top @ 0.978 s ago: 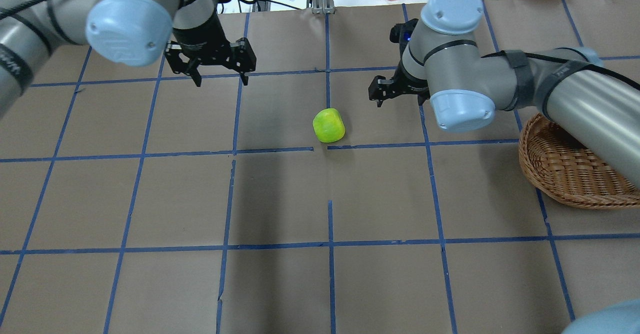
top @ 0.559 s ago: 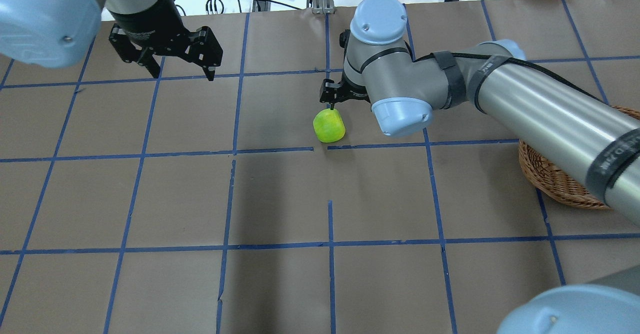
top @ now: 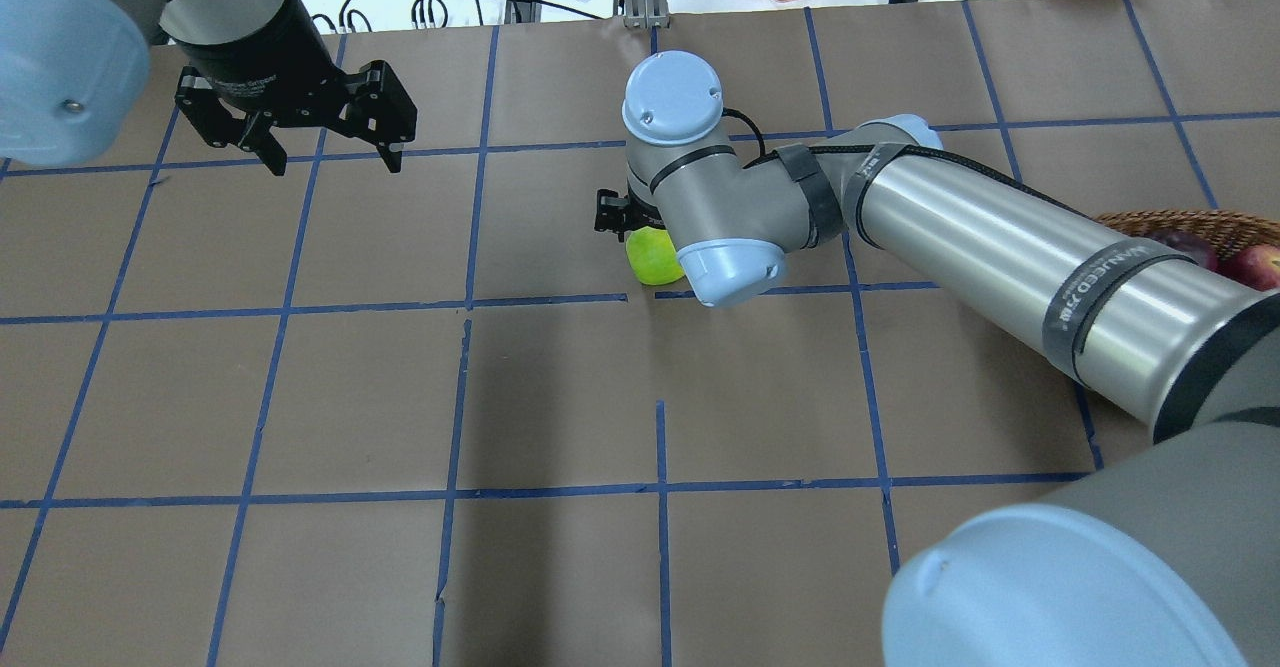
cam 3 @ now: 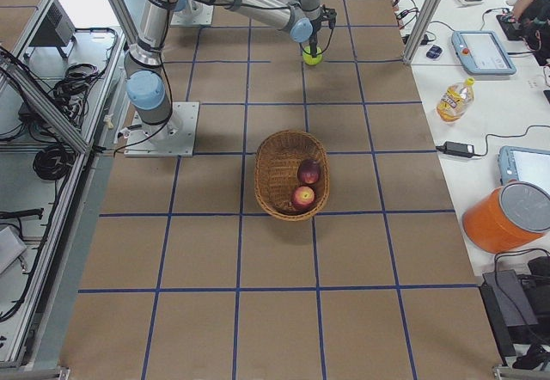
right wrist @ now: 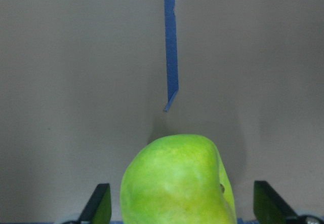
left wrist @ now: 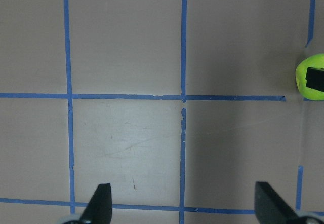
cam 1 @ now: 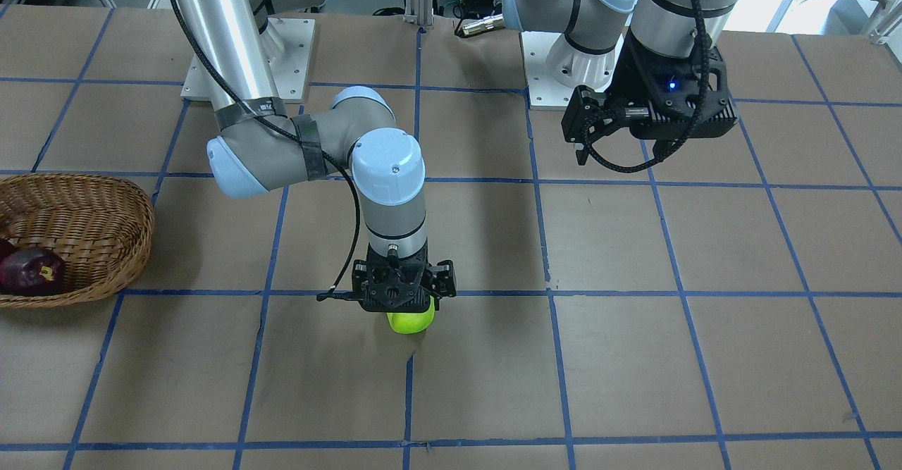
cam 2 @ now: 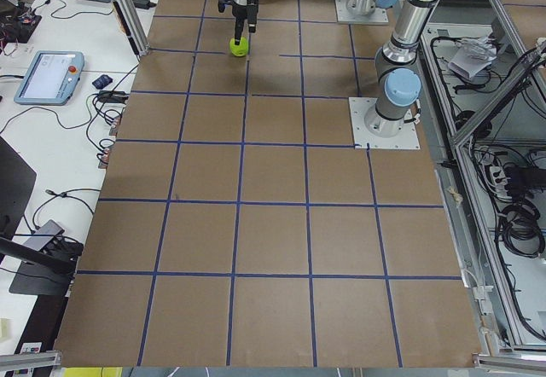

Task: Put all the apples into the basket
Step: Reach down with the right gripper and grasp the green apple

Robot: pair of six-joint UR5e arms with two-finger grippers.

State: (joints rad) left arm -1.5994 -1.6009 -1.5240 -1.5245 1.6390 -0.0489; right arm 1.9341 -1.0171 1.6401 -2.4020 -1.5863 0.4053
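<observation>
Straddling yellow-green apple point(cam 1: 412, 323) with right gripper point(right wrist: 182, 209), spread wide, unclenched, poised for pinch. Parked far left, released, empty: left gripper point(top: 333, 159), off route to basket point(cam 3: 262, 174) at right.

2 silver arms point(top: 980, 237), pale-blue joint caps point(top: 672, 97), black cables point(cam 1: 620, 170), black pincers point(top: 335, 167).

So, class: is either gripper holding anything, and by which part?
Nothing is held. The right gripper straddles the green apple, jaws open, clear of its sides; the left gripper is open, empty.
</observation>
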